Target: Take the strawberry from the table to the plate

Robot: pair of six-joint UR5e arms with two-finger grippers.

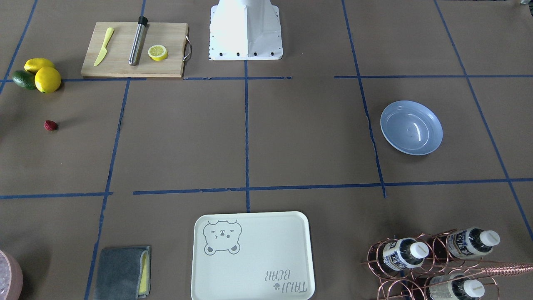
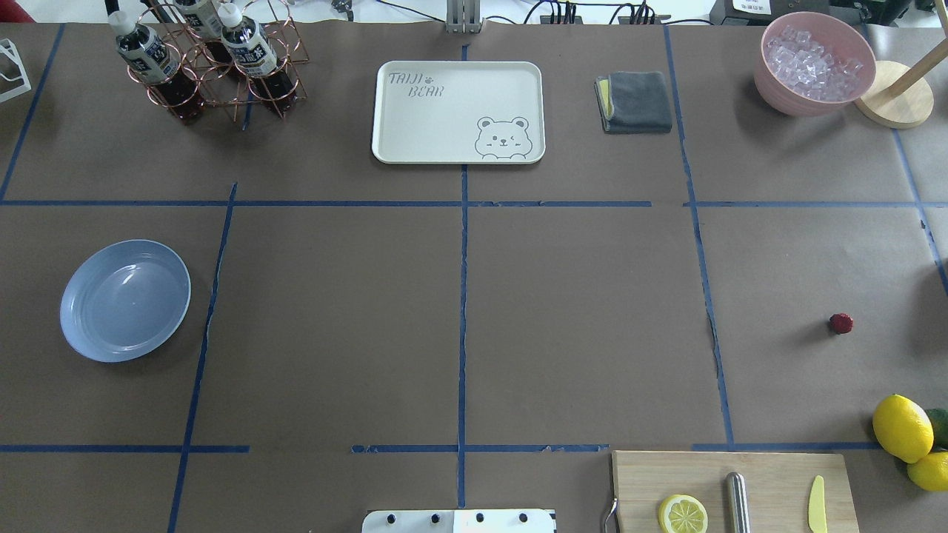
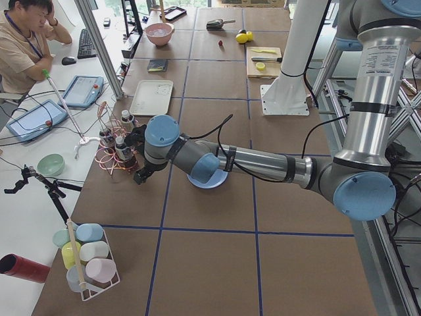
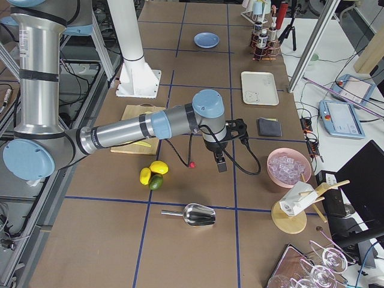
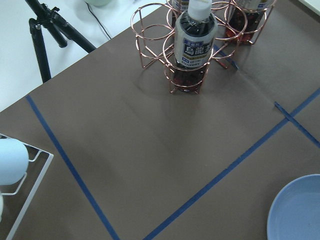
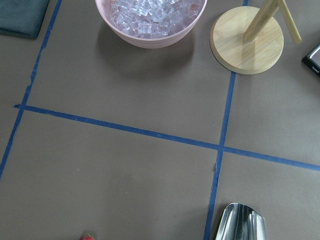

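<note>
Bearing decides the coming move: the strawberry (image 2: 840, 323) sits alone on bare counter (image 2: 578, 311), far over on the robot's right side, with the two lemons (image 1: 47, 79) and the avocado (image 1: 23, 79) clustered near it, closer to the robot. It is too small in every view to give a long axis, so approach angle probably matters little.

The right pincer (image 4: 221, 163) hangs above the counter just beside the berry, on the side away from the robot. From that wrist's own camera the strawberry only peeks in at the bottom edge, left of centre. My reading is that the pincer must draw back towards the robot and then come down. It is released, not clenched.

The plate (image 2: 125, 300) lies well apart, across the whole counter on the robot's left side. The left pincer (image 3: 139, 176) hovers just beside the bottle rack (image 3: 115, 155), beyond the plate, and it is released too. The right arm is plainly the nearer one to the fruit; the carry to the plate looks long for it.
</note>
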